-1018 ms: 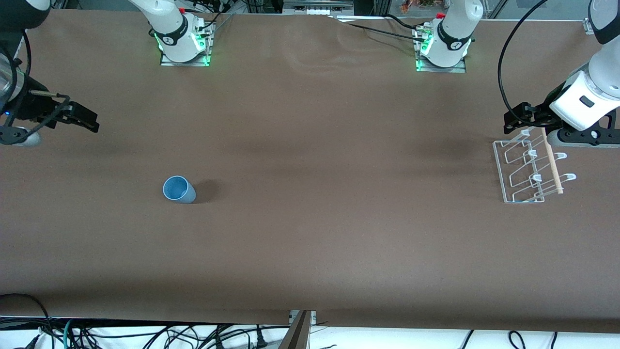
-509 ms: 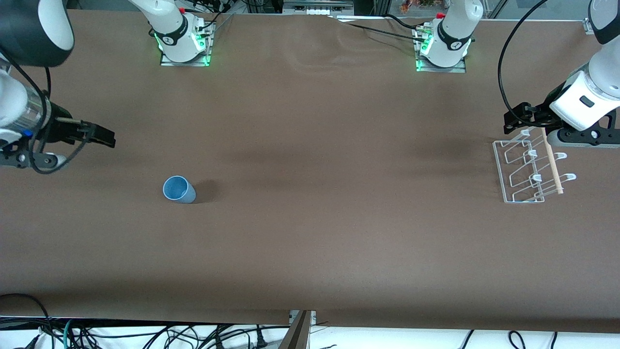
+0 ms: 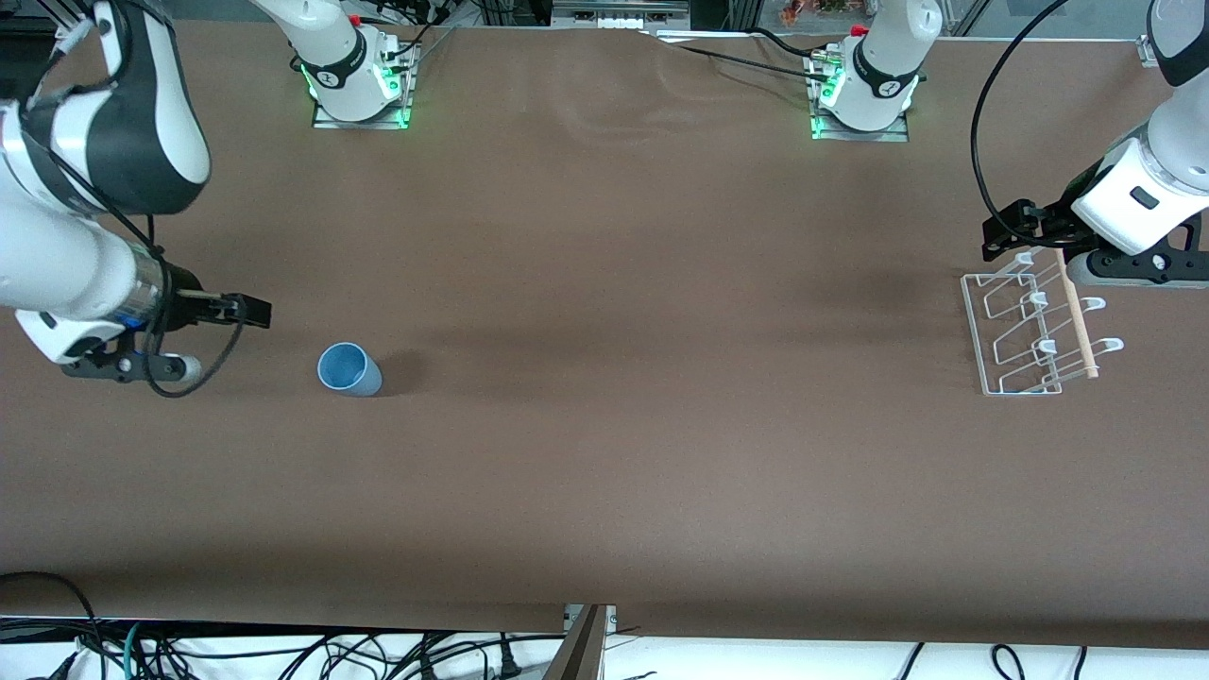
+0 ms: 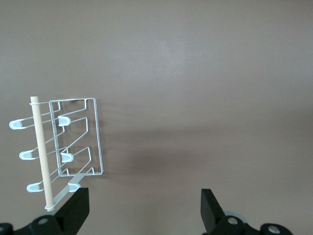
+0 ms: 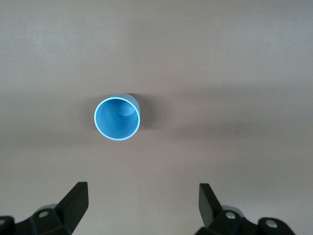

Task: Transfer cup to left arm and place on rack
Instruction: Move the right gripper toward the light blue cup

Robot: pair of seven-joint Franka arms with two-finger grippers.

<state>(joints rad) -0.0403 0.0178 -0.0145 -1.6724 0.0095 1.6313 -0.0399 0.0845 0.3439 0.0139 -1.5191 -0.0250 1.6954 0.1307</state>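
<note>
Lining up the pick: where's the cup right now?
The cup stands upright on the table toward the right arm's end, with the open right pincer still well above and short of it, not touching.

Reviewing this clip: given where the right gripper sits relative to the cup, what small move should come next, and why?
Probably carry the right gripper on toward the cup until its open jaws straddle it. The cup stands upright, mouth up, untouched on the table, and the gripper is short of it toward the right arm's end. The left gripper waits, open, by the rack.
</note>
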